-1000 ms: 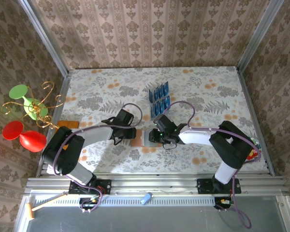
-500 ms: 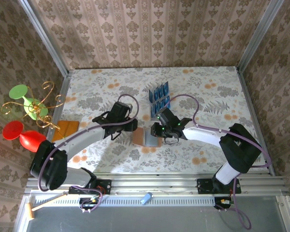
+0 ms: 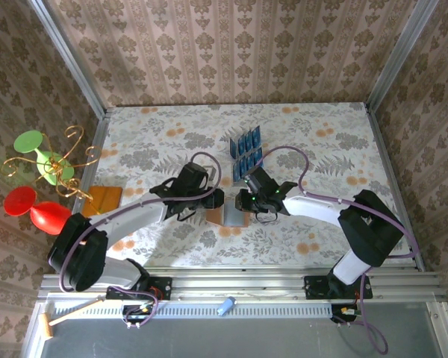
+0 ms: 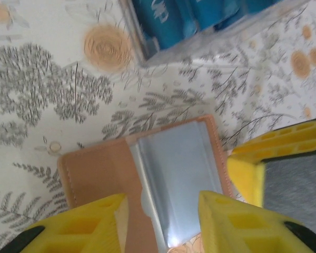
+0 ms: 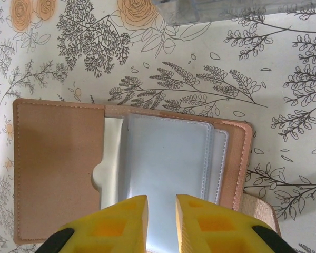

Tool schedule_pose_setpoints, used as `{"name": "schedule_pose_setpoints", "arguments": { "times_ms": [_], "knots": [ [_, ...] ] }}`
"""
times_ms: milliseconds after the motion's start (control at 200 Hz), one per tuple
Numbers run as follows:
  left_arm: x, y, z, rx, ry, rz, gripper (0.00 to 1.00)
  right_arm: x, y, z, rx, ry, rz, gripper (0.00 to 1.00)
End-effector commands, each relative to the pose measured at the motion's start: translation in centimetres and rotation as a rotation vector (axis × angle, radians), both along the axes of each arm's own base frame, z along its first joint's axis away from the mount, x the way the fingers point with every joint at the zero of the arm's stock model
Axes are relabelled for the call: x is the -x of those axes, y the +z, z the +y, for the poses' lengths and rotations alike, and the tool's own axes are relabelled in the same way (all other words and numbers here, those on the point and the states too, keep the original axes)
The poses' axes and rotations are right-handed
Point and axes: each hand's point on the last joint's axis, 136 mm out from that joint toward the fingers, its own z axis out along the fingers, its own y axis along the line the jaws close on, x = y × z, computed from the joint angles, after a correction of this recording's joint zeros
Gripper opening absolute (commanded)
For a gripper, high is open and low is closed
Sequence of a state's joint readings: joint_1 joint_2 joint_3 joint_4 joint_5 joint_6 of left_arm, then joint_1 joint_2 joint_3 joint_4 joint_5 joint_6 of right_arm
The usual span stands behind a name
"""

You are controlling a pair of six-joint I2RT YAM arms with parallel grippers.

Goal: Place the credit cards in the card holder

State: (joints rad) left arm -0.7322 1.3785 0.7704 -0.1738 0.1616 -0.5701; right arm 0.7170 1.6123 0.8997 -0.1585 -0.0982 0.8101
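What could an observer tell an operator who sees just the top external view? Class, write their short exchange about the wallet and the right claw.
Operator: Is any blue card inside the card holder?
Observer: No. The card holder lies open and flat, and no blue shows in its grey sleeves.
Operator: Where is the right claw?
Observer: The right claw is over a sleeve, with a narrow gap between its fingers.
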Motion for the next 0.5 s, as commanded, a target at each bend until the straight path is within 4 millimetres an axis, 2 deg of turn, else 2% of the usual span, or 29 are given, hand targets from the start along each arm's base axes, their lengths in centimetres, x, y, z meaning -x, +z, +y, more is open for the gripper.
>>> {"name": "schedule_pose_setpoints", "arguments": {
  "times_ms": [0, 260, 495],
  "knots": [
    [0.5, -1.3, 0.4, -0.014, 0.002, 0.019, 0.37, 0.1, -1.2, 0.0, 0.007, 0.006, 0.021, 0.23],
    [0.9, -3.7, 1.5, -0.095, -0.016, 0.026, 0.26, -0.4, -2.2, 0.5, 0.015, 0.014, 0.036, 0.22],
    [0.8, -5.6, 1.7, -0.129, -0.036, 0.017, 0.24, -0.5, -3.5, 0.5, 0.031, 0.014, 0.058, 0.21]
  ]
}}
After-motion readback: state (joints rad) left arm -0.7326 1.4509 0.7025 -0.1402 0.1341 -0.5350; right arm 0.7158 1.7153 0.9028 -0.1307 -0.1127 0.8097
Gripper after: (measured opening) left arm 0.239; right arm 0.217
